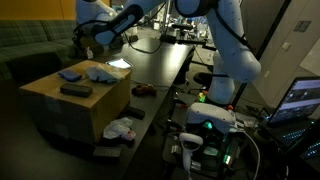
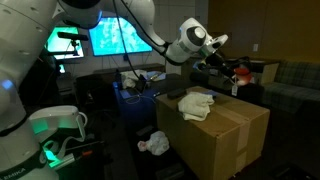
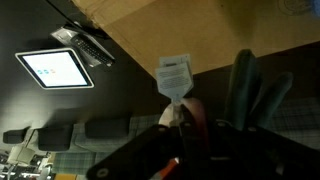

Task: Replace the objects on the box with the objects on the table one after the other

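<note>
Gripper [image 3: 182, 108]: jaws narrow, pinched on a small tagged item [image 3: 175, 75] whose white tag sticks out past the fingers.
Gripper place: above the far edge of the box [image 1: 75, 108], at 12 o'clock of its top in an exterior view.
Box: on the table [image 1: 155, 58], at its 9 o'clock.
Box top: bluish cloth [image 1: 71, 74], white cloth [image 2: 197, 103], dark block [image 1: 75, 90].
Below: second white cloth [image 1: 120, 128], at 5 o'clock from the box.

The big white robot arm [image 1: 232, 55] has smooth, round parts and dark rings at its joints. Its black metal gripper [image 2: 230, 68] looks chunky. A green light [image 1: 205, 125] glows on its base.
</note>
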Robot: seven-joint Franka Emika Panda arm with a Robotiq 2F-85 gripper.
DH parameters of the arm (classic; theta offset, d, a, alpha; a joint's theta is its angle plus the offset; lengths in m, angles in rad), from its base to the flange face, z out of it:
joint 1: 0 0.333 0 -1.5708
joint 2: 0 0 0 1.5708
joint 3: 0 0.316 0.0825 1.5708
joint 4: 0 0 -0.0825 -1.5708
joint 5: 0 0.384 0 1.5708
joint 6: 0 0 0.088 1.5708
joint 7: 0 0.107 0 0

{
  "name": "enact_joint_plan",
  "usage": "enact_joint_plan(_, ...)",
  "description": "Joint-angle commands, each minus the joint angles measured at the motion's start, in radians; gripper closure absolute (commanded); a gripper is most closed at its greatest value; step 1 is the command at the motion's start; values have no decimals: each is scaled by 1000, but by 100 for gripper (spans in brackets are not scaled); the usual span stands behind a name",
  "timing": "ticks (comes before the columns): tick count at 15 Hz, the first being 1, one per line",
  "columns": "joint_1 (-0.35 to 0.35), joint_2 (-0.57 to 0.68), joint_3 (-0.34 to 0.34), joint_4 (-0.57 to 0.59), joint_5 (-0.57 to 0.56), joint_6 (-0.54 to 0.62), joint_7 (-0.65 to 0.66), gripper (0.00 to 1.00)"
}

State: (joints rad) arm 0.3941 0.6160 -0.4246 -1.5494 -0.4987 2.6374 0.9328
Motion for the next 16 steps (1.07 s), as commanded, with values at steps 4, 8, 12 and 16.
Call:
enact_joint_plan(4,173,-362,-90,-339,-313,-61,302,96)
enact_joint_plan(8,272,-563,-70,-473,-467,-253,466,96)
enact_joint_plan(12,29,-781,306,-648,-513,-475,554,96)
enact_joint_plan(16,-73,-947,482,-823,-376,-561,540,96)
